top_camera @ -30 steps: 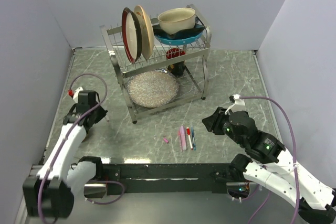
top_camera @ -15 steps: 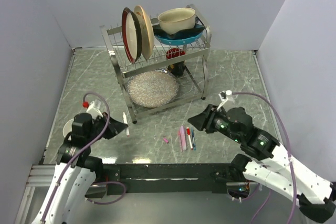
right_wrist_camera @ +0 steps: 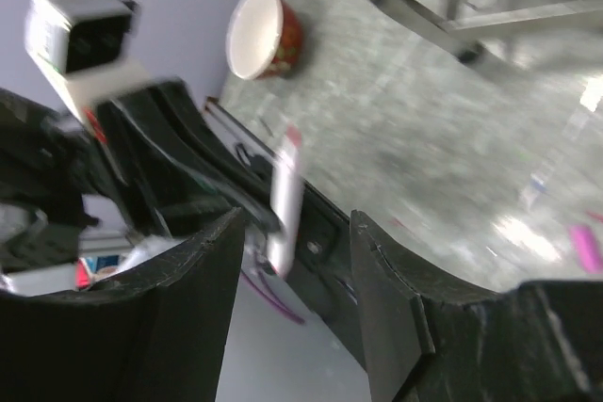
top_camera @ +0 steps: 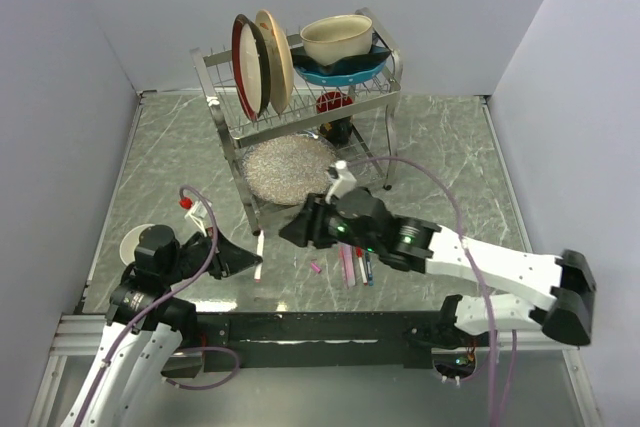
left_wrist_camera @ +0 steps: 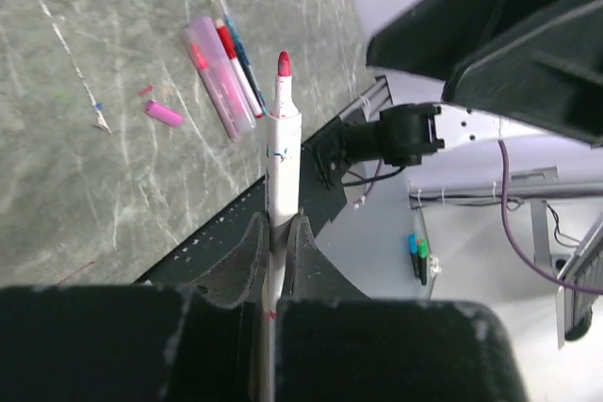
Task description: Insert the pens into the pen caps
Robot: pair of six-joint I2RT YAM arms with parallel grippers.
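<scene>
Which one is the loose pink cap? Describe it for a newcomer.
Find the steel dish rack. In front of it, nearer the camera, three pens lie side by side. The pink cap lies apart, just left of them, a stub far shorter than any pen.

Dish rack (top_camera: 300, 115) upper centre, plates (top_camera: 262, 62) standing in its top tier left of a bowl (top_camera: 335, 39); loose pens (top_camera: 355, 264) side by side lower centre, pen cap (top_camera: 315, 268) just left; left gripper (top_camera: 255, 260) lower left clasping held pen (top_camera: 259, 245), right gripper (top_camera: 290, 232) just right.
</scene>
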